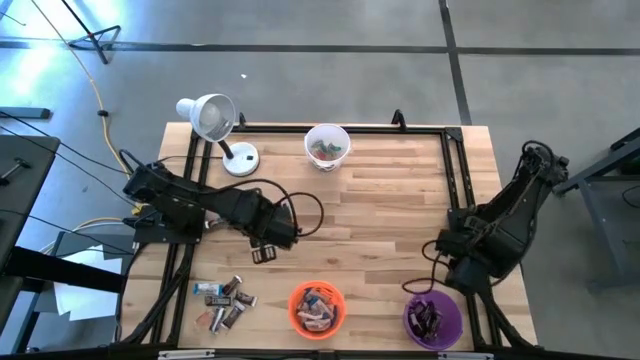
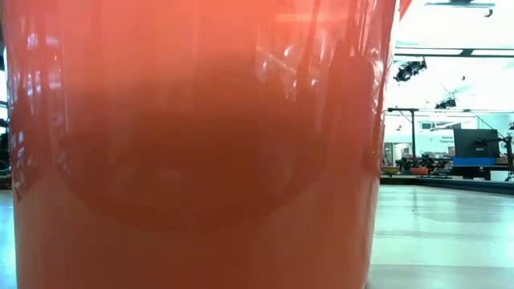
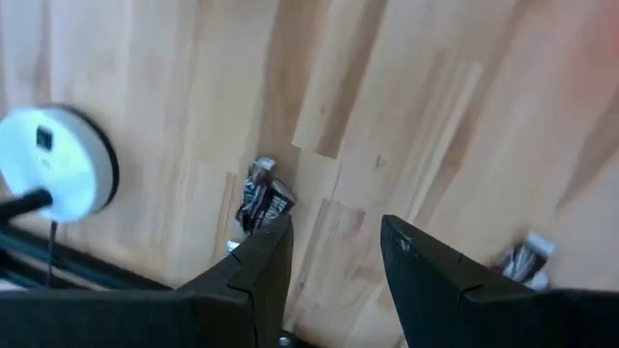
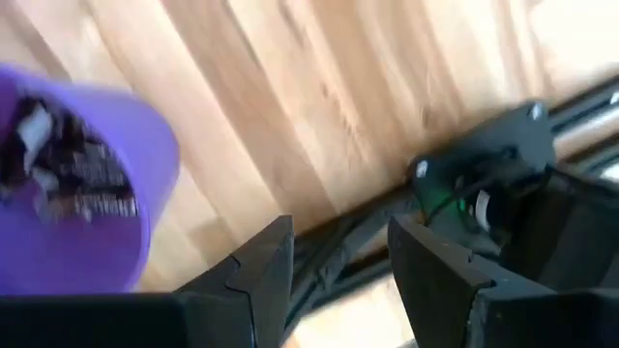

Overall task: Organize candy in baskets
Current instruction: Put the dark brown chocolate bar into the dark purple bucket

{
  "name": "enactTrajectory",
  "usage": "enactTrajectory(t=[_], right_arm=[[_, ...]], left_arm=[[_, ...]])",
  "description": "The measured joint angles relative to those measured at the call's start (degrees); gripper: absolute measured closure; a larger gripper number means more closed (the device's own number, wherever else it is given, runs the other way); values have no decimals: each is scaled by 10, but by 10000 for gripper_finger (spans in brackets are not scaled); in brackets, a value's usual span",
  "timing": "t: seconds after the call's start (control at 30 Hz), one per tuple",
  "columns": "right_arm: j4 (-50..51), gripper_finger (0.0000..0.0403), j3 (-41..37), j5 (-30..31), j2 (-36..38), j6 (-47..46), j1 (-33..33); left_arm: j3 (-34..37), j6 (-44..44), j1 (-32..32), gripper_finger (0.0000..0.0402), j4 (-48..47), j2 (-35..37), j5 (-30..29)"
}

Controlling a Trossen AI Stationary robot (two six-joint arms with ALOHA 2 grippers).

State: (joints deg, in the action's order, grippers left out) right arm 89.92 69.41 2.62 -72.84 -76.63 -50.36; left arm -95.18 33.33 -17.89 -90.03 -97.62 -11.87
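Note:
Loose candy (image 1: 225,300) lies in a small pile on the wood near the table's front left; a few pieces (image 3: 263,198) (image 3: 522,259) show in the left wrist view. The white basket (image 1: 327,146) stands at the far edge, the orange basket (image 1: 317,308) at the front middle, and the purple basket (image 1: 432,318) at the front right; each holds wrapped pieces. My left gripper (image 1: 265,252) hangs open above bare wood, up and to the right of the pile, fingers (image 3: 261,266) empty. My right gripper (image 1: 450,255) hangs open just beyond the purple basket (image 4: 77,193), holding nothing.
A white desk lamp (image 1: 212,118) with its round base (image 1: 240,160) stands at the far left. A black frame rail (image 1: 460,190) runs along the table's right side, under my right gripper. The orange basket's wall (image 2: 193,144) fills the low view. Bare wood lies at the table's middle.

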Motion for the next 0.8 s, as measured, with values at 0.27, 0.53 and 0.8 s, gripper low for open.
enactTrajectory(t=[0.27, 0.53, 0.8], right_arm=[[-2, 238, 0, 17, 5, -4, 68], [-37, 238, 0, 19, 5, -14, 129], [-67, 238, 0, 19, 5, -15, 177]], left_arm=[[0, -125, -34, 255, 0, 0, -2], [103, -87, -31, 255, 0, 92, -14], [250, -50, -40, 255, 59, 241, 2]])
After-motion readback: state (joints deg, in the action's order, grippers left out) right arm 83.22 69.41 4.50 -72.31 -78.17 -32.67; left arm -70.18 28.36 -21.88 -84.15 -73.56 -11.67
